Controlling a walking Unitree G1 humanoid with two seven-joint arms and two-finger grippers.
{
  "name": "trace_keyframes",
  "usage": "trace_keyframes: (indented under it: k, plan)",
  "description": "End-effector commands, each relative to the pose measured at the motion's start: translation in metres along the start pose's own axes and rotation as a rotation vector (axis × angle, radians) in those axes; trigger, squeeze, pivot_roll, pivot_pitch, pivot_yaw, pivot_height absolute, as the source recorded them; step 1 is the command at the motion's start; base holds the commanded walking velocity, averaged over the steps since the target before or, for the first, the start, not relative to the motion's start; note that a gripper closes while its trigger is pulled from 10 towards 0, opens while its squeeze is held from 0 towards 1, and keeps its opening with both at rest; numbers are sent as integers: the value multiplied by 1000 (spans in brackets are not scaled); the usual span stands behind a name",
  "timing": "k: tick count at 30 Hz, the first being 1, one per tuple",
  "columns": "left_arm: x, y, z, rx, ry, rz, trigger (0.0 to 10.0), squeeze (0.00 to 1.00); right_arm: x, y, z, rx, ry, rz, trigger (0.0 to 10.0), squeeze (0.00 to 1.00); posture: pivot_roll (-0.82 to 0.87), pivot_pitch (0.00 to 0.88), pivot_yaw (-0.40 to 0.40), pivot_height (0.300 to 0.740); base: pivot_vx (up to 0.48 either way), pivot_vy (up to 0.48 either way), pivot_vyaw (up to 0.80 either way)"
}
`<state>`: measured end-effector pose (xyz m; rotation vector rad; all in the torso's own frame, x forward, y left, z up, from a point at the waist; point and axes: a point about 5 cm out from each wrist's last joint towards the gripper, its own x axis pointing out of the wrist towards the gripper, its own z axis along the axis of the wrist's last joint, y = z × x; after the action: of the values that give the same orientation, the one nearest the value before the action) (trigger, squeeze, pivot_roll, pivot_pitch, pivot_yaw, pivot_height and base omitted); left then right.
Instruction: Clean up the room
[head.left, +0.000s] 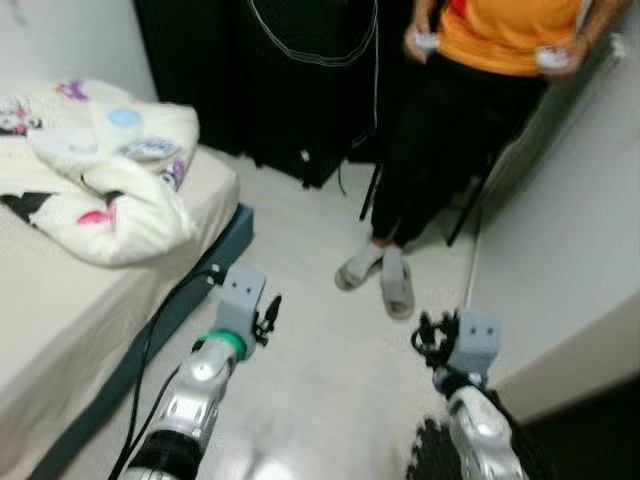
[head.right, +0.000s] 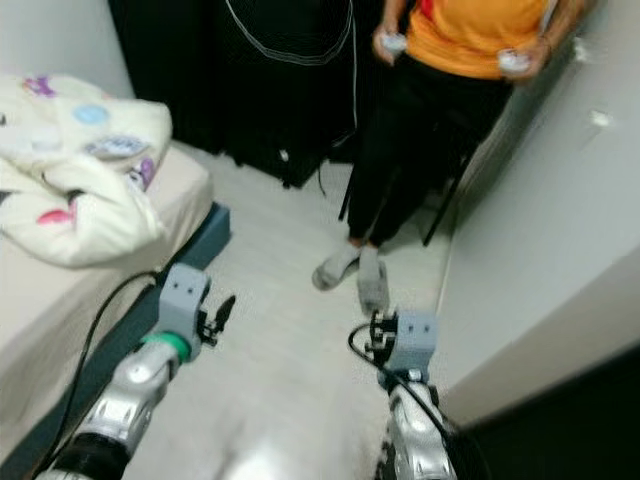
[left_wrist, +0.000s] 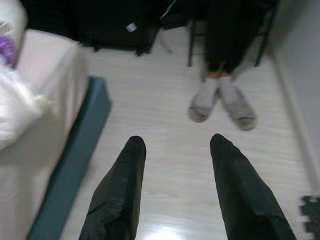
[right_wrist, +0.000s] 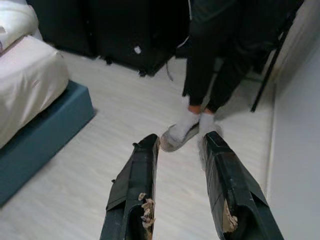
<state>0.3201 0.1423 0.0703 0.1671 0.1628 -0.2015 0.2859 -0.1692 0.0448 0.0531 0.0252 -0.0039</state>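
A: Where are the grippers?

B: Left gripper is spread and empty over bare floor; right gripper likewise parted, holding nothing.

A: And what needs tidying?

B: Likely the quilt, heaped on the bed up and left of the left gripper. Soft, light, floppy; pinch a thick fold near its edge.

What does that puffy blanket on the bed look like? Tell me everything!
The blanket is a thick, soft-looking cream quilt with small pink, blue, purple and black cartoon patches. It lies crumpled in a heap on the bed, not spread flat, bunched toward the bed's far end, with one fold bulging toward the edge nearest the floor. Only the beige sheet under it touches it.
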Motion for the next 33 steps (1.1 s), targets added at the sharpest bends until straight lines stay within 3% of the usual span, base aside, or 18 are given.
trace_keyframes:
  k: [1,33]
  plan:
    - [-2,-4,-6,-5,19,-7,10000,0,-4,-3,-6,-7,24,-8,10000,0,31,82,0,740,446,0,0]
    - [0,-6,-4,-1,17,-18,10000,0,-3,-1,-2,-21,4,-3,10000,0,19,87,5,740,444,0,0]
